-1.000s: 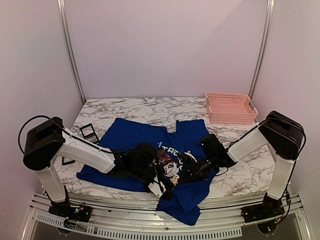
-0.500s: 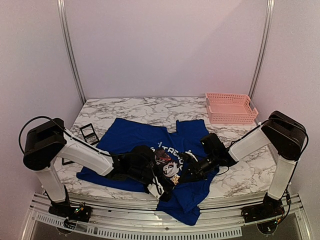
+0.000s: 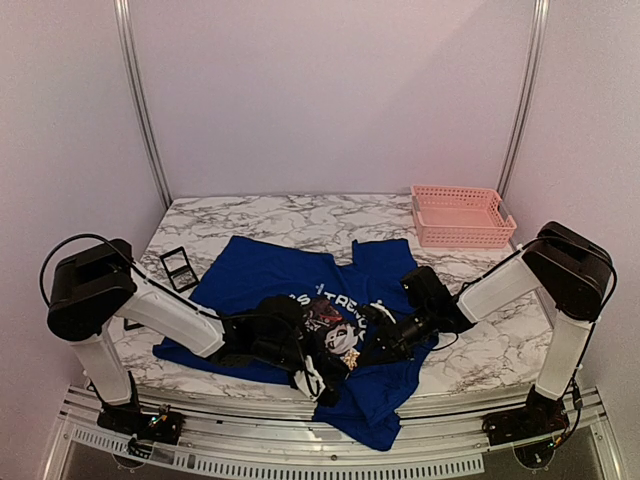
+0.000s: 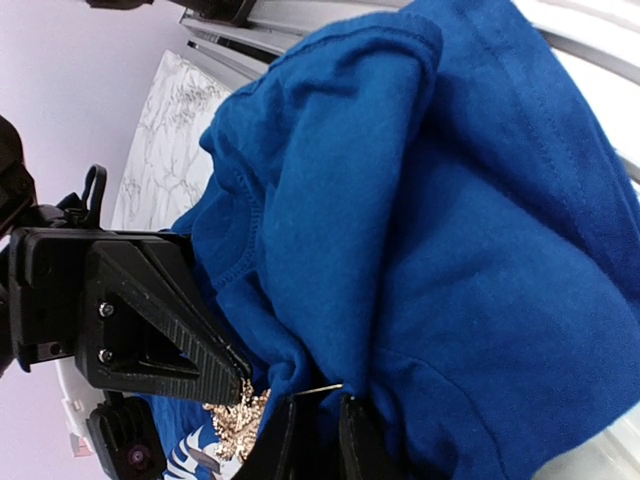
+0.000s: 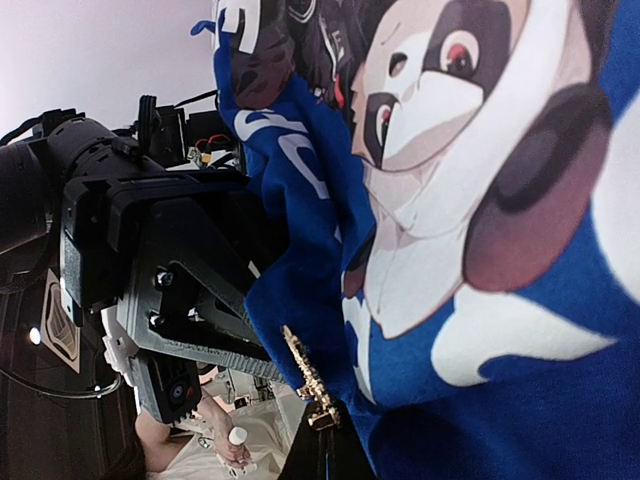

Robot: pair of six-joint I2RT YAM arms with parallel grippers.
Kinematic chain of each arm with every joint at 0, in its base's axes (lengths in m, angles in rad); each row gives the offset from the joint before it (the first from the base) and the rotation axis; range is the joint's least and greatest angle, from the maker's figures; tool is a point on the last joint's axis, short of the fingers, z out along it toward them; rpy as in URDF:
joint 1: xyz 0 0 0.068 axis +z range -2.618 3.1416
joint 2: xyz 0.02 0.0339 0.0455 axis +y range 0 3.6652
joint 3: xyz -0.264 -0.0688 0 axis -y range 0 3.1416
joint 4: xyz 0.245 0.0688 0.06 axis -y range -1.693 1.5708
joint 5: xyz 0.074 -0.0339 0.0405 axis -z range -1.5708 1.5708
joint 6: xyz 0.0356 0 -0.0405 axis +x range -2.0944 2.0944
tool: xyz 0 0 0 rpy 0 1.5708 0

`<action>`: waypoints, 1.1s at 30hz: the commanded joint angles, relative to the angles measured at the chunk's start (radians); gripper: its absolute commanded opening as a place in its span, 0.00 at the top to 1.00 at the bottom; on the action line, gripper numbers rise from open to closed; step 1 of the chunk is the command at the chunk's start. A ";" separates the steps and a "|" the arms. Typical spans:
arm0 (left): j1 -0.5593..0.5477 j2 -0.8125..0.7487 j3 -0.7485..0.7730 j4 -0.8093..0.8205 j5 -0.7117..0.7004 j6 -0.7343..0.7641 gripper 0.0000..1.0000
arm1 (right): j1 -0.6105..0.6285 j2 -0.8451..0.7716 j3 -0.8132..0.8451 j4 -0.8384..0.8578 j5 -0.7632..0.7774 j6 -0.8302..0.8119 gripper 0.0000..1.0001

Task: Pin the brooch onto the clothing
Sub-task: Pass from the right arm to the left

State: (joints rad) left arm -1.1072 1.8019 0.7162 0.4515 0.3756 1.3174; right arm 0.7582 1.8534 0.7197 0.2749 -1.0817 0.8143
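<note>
The clothing (image 3: 270, 270) is a royal-blue T-shirt spread on the marble table, its panda print (image 5: 440, 130) bunched between my two grippers. My left gripper (image 3: 330, 368) pinches a raised fold of the shirt (image 4: 450, 200) between its fingertips (image 4: 272, 430). My right gripper (image 3: 370, 335) is shut on the gold brooch (image 3: 347, 351), held edge-on against the fold (image 5: 303, 375). The brooch's thin pin (image 4: 322, 389) pokes out of the blue fold just above the left gripper (image 4: 310, 412). The right gripper (image 5: 322, 445) shows large at the left of the left wrist view.
A pink basket (image 3: 462, 215) stands at the back right of the table (image 3: 300, 212). A black frame-like piece (image 3: 178, 266) lies left of the shirt. The shirt's lower part (image 3: 375, 420) hangs over the table's front edge.
The left gripper has turned slightly at the fold. The right gripper and brooch have barely moved.
</note>
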 commanded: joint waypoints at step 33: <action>-0.017 -0.056 -0.121 0.487 -0.083 0.055 0.84 | 0.075 0.006 0.038 0.026 -0.071 0.019 1.00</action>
State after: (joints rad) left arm -1.1156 1.8011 0.5556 0.7910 0.3477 1.4509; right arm 0.7837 1.8652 0.7490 0.3115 -1.1515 0.8303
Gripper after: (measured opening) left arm 0.172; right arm 0.007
